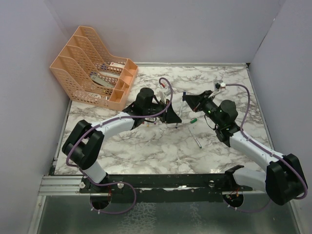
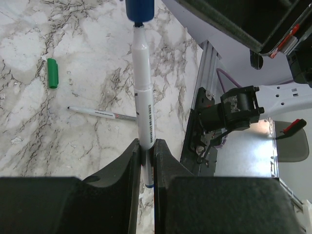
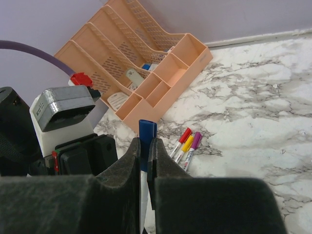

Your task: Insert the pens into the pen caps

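Note:
My left gripper (image 2: 146, 144) is shut on a white pen (image 2: 144, 97) and holds it above the marble table. The pen's tip sits at the mouth of a blue cap (image 2: 140, 9). My right gripper (image 3: 144, 141) is shut on that blue cap (image 3: 147, 131). In the top view the two grippers meet mid-table, left (image 1: 174, 117) and right (image 1: 187, 98), with the pen (image 1: 181, 108) between them. A green cap (image 2: 52, 73) and a loose uncapped pen (image 2: 102, 113) lie on the table, and both show in the top view, cap (image 1: 193, 120) and pen (image 1: 196, 139). Three pens with red, yellow and purple caps (image 3: 187, 144) lie side by side.
An orange set of mesh trays (image 1: 95, 68) stands at the back left with pale objects in it, and it also shows in the right wrist view (image 3: 161, 63). Purple walls close the table on three sides. The black rail (image 1: 161, 181) with the arm bases runs along the near edge.

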### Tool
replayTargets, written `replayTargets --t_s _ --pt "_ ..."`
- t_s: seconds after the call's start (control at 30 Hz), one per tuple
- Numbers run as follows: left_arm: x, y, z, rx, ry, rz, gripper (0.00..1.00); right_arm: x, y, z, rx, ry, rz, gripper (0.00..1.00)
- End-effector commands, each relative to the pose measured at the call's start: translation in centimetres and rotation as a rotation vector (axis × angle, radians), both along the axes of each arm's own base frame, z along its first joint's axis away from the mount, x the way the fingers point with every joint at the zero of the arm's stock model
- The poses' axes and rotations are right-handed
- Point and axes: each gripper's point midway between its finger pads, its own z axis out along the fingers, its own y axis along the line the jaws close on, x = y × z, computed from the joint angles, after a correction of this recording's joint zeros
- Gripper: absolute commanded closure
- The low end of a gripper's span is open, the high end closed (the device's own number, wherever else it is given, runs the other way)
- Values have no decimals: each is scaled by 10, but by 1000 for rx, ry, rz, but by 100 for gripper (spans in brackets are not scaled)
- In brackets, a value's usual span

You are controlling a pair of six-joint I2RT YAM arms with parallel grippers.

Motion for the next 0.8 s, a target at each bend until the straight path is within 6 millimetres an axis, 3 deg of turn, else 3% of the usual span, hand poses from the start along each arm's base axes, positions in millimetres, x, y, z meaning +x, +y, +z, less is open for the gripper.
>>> replayTargets --t_s 0.0,0.43,0.77 --pt "7 -9 13 -36 -41 -6 100 -4 -1 -1 19 -2 -9 99" --pt "12 -8 18 -45 -52 36 100 -5 6 -12 3 30 10 99" --pt "33 -9 49 -125 -102 151 100 -17 13 -32 -24 74 43 99"
